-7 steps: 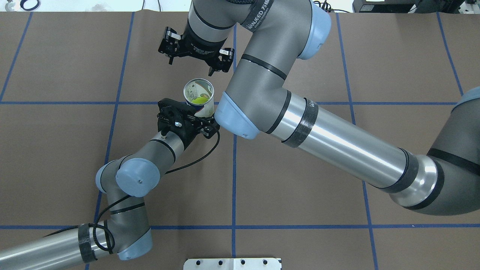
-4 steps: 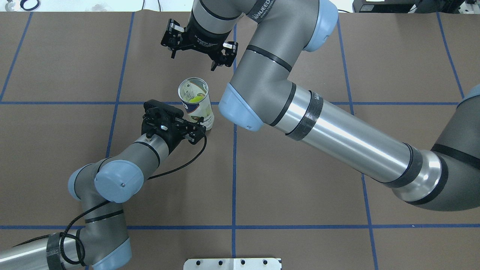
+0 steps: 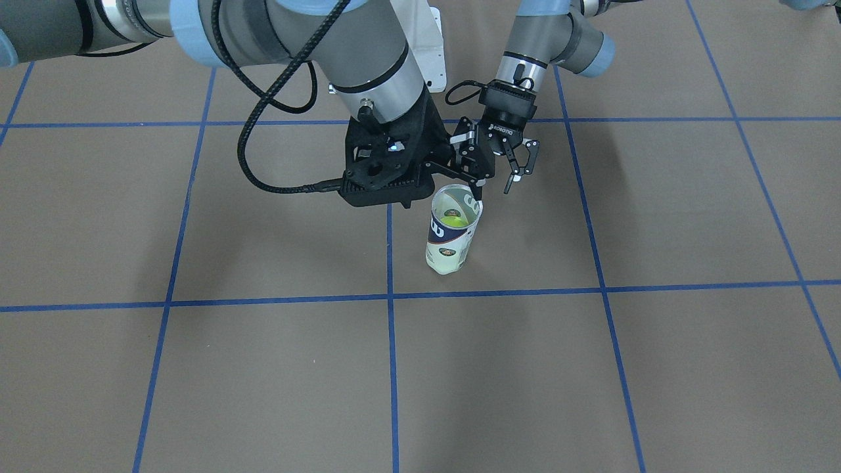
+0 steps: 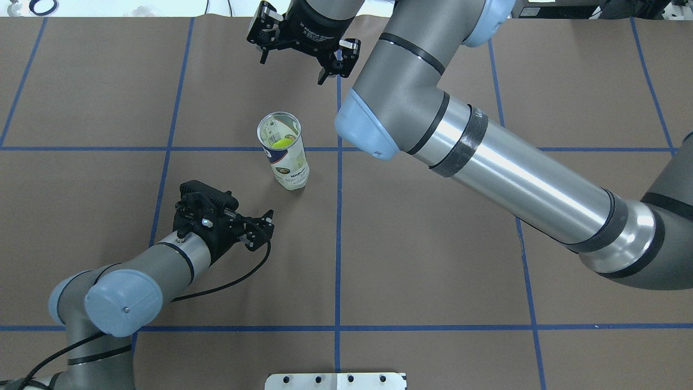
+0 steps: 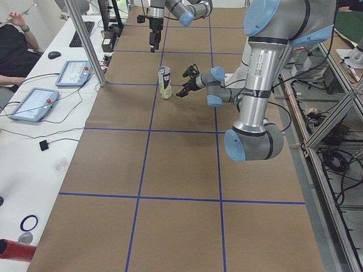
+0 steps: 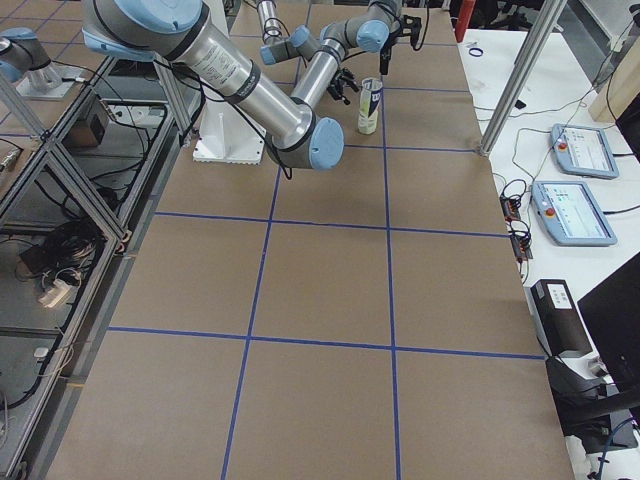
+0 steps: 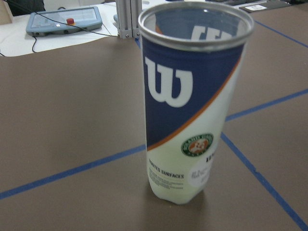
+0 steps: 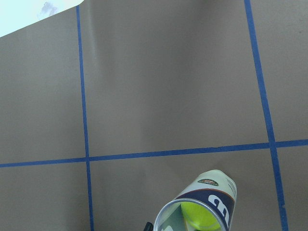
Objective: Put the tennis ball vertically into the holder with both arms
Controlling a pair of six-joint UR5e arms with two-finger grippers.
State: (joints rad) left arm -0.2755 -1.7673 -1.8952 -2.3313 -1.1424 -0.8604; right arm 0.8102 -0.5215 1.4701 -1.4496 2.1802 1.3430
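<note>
The left gripper [image 4: 263,233] and right gripper [image 4: 294,69], jaws spread empty, are withdrawn from the upright holder [image 4: 287,157], tennis ball [image 4: 281,143] left inside.

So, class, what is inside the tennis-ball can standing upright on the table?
A yellow-green tennis ball sits inside the holder, seen through its open top. Whatever lies beneath the ball is covered.

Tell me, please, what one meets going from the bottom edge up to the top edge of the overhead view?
White metal plate → left pincer, open → clear Wilson tennis-ball can, upright, with a yellow-green tennis ball inside → right pincer, open.
</note>
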